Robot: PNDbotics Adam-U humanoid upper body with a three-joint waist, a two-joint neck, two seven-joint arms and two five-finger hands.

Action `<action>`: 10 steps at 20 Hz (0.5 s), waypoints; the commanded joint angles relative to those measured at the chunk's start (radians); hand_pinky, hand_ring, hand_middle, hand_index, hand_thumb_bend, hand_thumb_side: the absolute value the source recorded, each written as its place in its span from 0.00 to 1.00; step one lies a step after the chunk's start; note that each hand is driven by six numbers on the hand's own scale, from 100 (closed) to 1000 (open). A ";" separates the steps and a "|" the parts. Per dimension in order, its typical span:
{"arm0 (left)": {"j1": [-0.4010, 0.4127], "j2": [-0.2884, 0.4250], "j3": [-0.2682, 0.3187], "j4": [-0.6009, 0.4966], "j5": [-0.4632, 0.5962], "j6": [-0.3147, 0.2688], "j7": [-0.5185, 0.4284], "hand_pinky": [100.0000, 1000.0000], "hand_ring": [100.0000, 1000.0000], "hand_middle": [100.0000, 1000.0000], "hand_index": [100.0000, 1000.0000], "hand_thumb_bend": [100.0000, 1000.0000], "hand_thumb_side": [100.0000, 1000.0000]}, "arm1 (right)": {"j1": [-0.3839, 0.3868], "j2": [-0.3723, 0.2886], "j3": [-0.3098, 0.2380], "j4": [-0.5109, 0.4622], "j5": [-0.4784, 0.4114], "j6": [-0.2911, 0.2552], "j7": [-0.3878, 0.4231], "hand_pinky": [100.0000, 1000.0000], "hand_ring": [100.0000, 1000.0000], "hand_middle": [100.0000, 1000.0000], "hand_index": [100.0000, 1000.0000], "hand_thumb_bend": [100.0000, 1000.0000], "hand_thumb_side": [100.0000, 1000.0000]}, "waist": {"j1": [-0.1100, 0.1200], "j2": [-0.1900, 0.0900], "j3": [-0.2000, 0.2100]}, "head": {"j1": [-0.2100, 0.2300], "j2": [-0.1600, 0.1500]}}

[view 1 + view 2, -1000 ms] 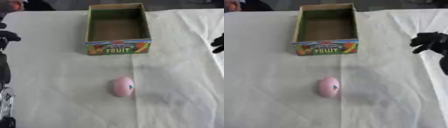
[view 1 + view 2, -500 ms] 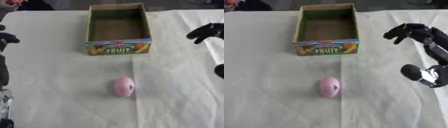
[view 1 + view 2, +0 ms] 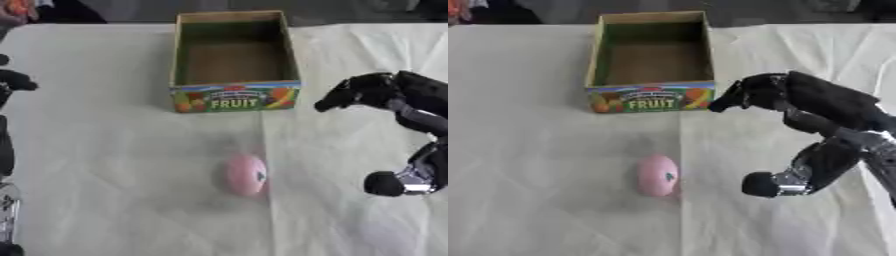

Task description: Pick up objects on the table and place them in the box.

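A pink egg-shaped object [image 3: 244, 174] with a small dark mark lies on the white cloth, in front of the box. The cardboard box [image 3: 234, 97], with "FRUIT" printed on its front wall, stands open and empty at the far middle. My right hand [image 3: 756, 93] hovers to the right of the box's front corner, above and right of the pink object, with its fingers loosely bent downward and nothing in them. My left hand [image 3: 15, 80] shows only as a dark shape at the left edge.
A white cloth [image 3: 122, 200] with a crease down the middle covers the table. My right hand's silver-jointed thumb hangs low, to the right of the pink object. Dark floor lies beyond the far edge.
My right hand has come in from the right edge and moved left, to beside the box's front right corner, with the thumb following. The pink object and the box have stayed put.
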 commanded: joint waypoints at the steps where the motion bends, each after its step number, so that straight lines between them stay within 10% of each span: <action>1: -0.002 0.020 -0.003 -0.022 0.000 -0.001 -0.006 0.47 0.46 0.51 0.70 0.00 0.91 | -0.035 0.006 0.021 -0.015 0.054 0.011 0.029 0.57 0.72 0.67 0.85 0.57 1.00 | -0.003 -0.022 0.000 | -0.004 -0.006; 10: 0.002 0.021 -0.007 -0.022 0.001 0.001 -0.012 0.47 0.46 0.52 0.70 0.00 0.91 | -0.095 0.063 0.086 -0.015 0.223 0.085 0.158 0.57 0.74 0.68 0.87 0.73 1.00 | -0.007 -0.024 0.002 | -0.013 0.001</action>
